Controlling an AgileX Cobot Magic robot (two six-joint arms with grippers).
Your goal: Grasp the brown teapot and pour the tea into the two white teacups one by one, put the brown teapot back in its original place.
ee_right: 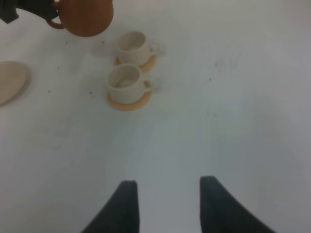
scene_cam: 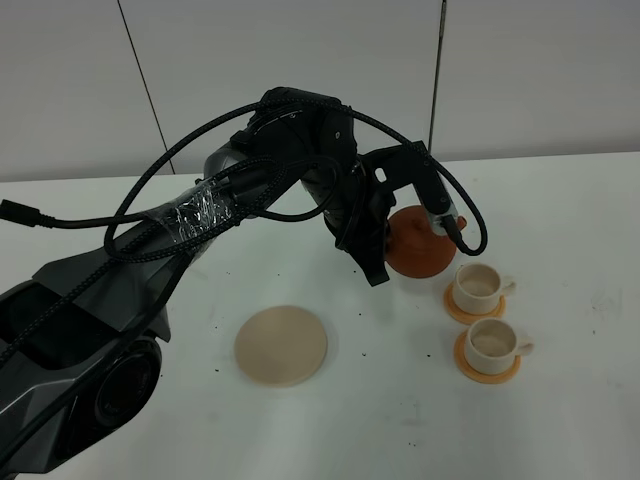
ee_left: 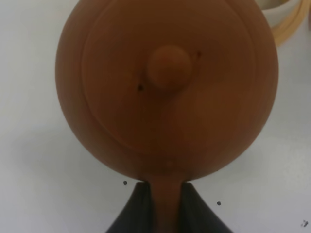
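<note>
The brown teapot (scene_cam: 420, 248) hangs just left of the far white teacup (scene_cam: 478, 284), and it looks close to upright. My left gripper (scene_cam: 383, 248) is shut on its loop handle. From the left wrist I look down on the teapot (ee_left: 167, 87) and its lid knob, with the handle clamped in the gripper (ee_left: 164, 189). The near teacup (scene_cam: 491, 342) stands in front of the far one, each on an orange coaster. The beige trivet (scene_cam: 281, 345) lies bare. The tea is hidden under the lid. My right gripper (ee_right: 167, 194) is open over bare table, well away from the teacups (ee_right: 132, 43) (ee_right: 125, 80).
The left arm's black links and cables (scene_cam: 230, 200) stretch across the middle of the white table (scene_cam: 560, 200). Small dark specks dot the tabletop near the trivet. A grey panelled wall stands behind the table's far edge.
</note>
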